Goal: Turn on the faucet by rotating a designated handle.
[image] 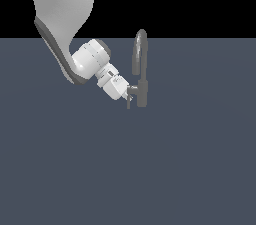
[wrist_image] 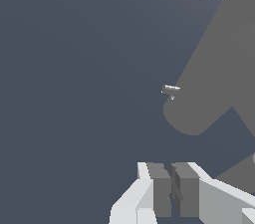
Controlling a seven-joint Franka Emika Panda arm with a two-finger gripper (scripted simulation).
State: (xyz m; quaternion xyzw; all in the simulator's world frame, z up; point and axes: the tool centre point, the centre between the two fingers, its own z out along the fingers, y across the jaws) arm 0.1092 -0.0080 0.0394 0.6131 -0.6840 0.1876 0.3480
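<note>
One gripper (image: pixel 128 97) is pressed against the handle (image: pixel 131 90) of the faucet (image: pixel 141 71).
Fingers (wrist_image: pixel 160 188) are seen nearly together only in the wrist view; open grey floor (image: pixel 125 169) is spread below and around.

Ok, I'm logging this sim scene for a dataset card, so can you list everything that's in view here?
faucet: one, grey metallic, upright on the floor near the middle of the exterior view, arched spout curving toward that view's left.
handle: one, thin grey lever, sticking out of the faucet body toward the exterior view's left, right at the gripper's tip.
floor: one, flat blue-grey surface, under everything; black background above it.
arm: one, white with grey trim, coming down from the exterior view's upper left.
gripper: one, white with grey fingers, pads nearly together in the wrist view; whether the handle is between them cannot be told.
</note>
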